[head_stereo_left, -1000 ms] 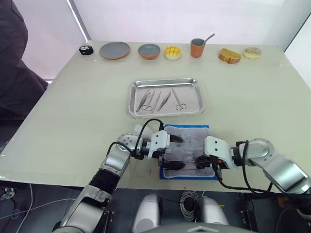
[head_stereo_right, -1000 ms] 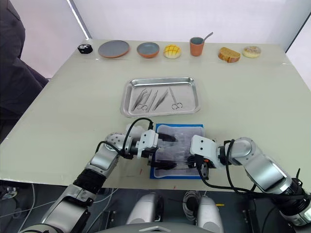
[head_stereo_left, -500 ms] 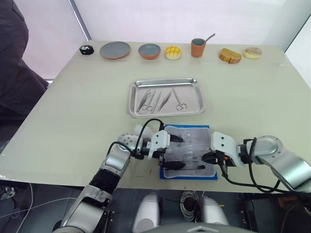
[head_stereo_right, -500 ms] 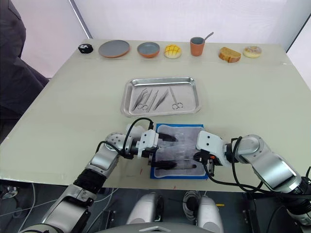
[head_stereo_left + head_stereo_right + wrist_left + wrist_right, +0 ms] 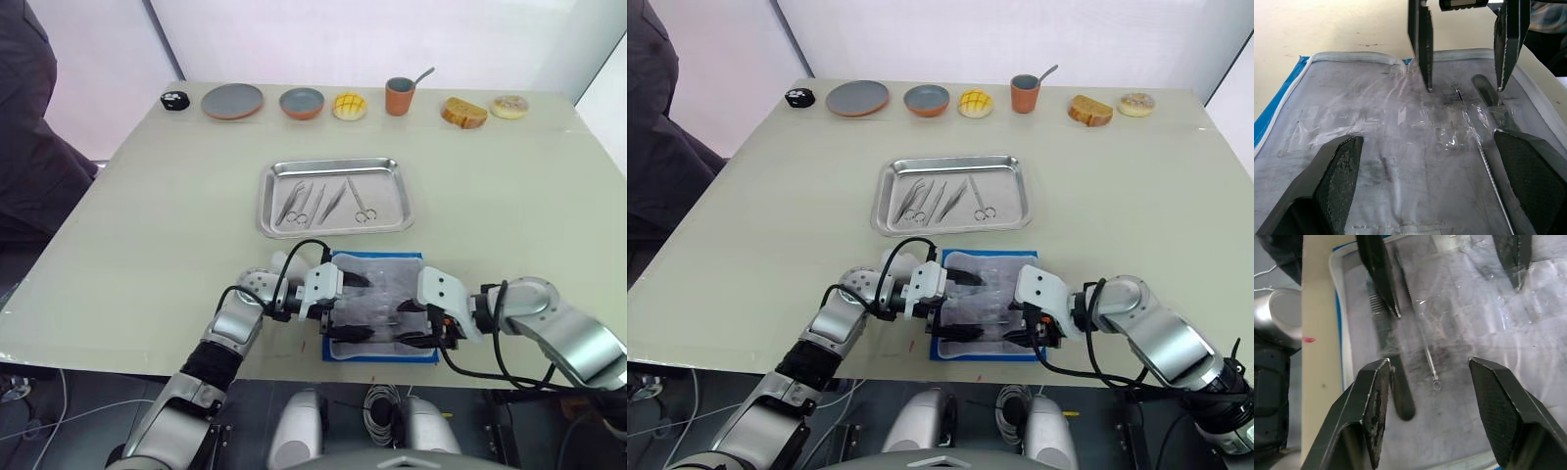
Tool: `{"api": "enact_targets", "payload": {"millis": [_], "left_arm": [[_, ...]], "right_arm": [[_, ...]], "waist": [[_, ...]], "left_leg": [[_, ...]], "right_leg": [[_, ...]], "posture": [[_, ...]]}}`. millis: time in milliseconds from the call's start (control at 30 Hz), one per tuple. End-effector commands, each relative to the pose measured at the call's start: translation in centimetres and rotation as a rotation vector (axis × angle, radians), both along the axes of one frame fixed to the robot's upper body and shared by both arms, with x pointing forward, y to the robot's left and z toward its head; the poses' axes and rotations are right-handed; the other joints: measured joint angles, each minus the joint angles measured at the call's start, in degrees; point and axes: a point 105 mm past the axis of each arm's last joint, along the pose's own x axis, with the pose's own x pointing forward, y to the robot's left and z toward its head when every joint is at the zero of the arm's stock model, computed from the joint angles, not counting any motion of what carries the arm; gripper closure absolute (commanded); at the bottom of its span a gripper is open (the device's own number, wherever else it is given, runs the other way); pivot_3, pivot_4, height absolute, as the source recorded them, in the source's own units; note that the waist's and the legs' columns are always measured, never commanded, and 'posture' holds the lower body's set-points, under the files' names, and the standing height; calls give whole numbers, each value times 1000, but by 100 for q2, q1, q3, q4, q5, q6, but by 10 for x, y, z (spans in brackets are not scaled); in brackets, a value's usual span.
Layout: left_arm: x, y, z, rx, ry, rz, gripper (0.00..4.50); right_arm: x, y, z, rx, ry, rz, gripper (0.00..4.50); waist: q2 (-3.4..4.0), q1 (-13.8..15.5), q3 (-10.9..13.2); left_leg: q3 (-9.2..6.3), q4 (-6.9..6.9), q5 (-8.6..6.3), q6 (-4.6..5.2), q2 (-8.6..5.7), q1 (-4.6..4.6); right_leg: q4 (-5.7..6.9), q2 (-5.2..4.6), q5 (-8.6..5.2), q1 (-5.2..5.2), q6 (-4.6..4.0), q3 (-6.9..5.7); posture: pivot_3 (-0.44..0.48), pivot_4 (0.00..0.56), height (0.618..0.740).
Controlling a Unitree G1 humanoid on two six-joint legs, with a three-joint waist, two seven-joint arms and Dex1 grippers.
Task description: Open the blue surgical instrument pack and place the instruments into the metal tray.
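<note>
The blue surgical instrument pack [image 5: 380, 311] lies flat at the table's near edge with its clear plastic face [image 5: 1400, 147] up. Under the plastic lie a slim silver probe [image 5: 1426, 350] and a dark-handled tool [image 5: 1397, 382]. My left gripper [image 5: 358, 306] hangs open over the pack's left part, its fingers [image 5: 1337, 171] spread wide. Opposite it, over the right part, my right gripper [image 5: 407, 323] is open with the probe lying between its fingers [image 5: 1374, 401]. Farther back, the metal tray [image 5: 392, 168] holds several silver instruments [image 5: 318, 203].
Along the far edge stand a small black object [image 5: 174, 99], a grey plate [image 5: 232, 100], a bowl [image 5: 301, 102], a yellow bun [image 5: 348, 106], an orange cup with a spoon [image 5: 398, 96], bread [image 5: 462, 112] and a doughnut [image 5: 507, 106]. A person's dark clothing [image 5: 29, 127] is at the left.
My right gripper has gone from shut to open over the pack's right part, with a small rise. The left gripper and the pack have stayed put.
</note>
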Motion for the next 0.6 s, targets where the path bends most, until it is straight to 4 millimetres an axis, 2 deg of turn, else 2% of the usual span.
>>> {"api": "enact_targets", "payload": {"millis": [33,467,600], "left_arm": [[-7,-2,-20,55,59,2,0],[-4,-2,-20,58,62,5,0],[-4,-2,-20,56,61,5,0]], "right_arm": [[6,3,7,8,-57,12,1832],[9,7,-1,-3,-81,25,1832],[9,5,-10,-40,-77,28,1832]], "waist": [[0,0,0],[0,3,0],[1,4,-1]], "left_leg": [[0,0,0,0,0,0],[0,0,0,0,0,1],[0,0,0,0,0,1]], "right_leg": [[0,0,0,0,0,0],[0,0,0,0,0,0],[1,0,0,0,0,0]], "posture": [[0,150,740],[0,150,740],[0,150,740]]}}
